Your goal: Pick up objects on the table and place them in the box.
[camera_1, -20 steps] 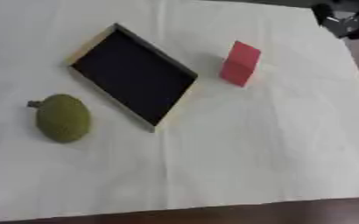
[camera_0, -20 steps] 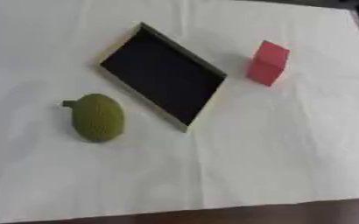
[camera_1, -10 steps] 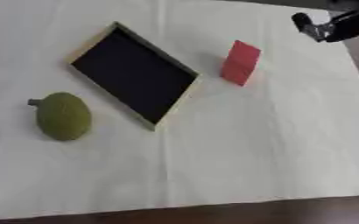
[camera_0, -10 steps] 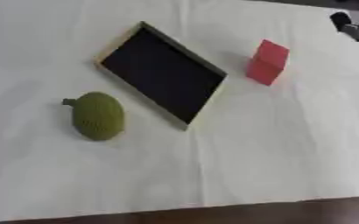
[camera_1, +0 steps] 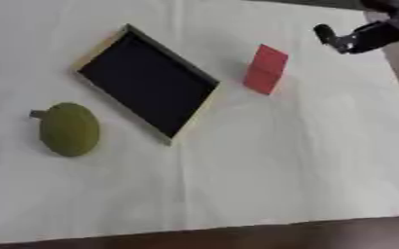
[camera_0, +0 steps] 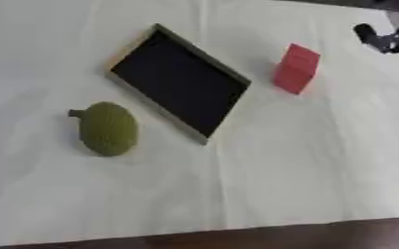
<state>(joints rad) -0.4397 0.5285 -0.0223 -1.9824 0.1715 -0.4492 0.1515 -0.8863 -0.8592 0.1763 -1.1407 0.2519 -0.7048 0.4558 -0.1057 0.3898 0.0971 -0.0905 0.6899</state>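
At the upper right corner, the robot's right hand reaches in over the far right part of the table. Only dark fingers and a bit of the hand show, and they are open and grasping nothing. The hand hangs apart from every object, with the nearest thing to it lying to its lower left.

That nearest thing is a red block, standing on the table well to the right of centre, tilted a little in the view. It touches nothing else.

Left of the block, with bare table between them, lies a shallow rectangular box. It has a light wooden rim and a dark inside, and it sits turned at an angle, one corner pointing to the far side and another toward the near side. Nothing can be seen inside it.

Further left and nearer, just beside the box's lower left edge but apart from it, rests a round green fruit with a short stub at its upper left.

The table is covered with a pale cream cloth showing soft fold lines. A dark brown edge runs along the bottom.
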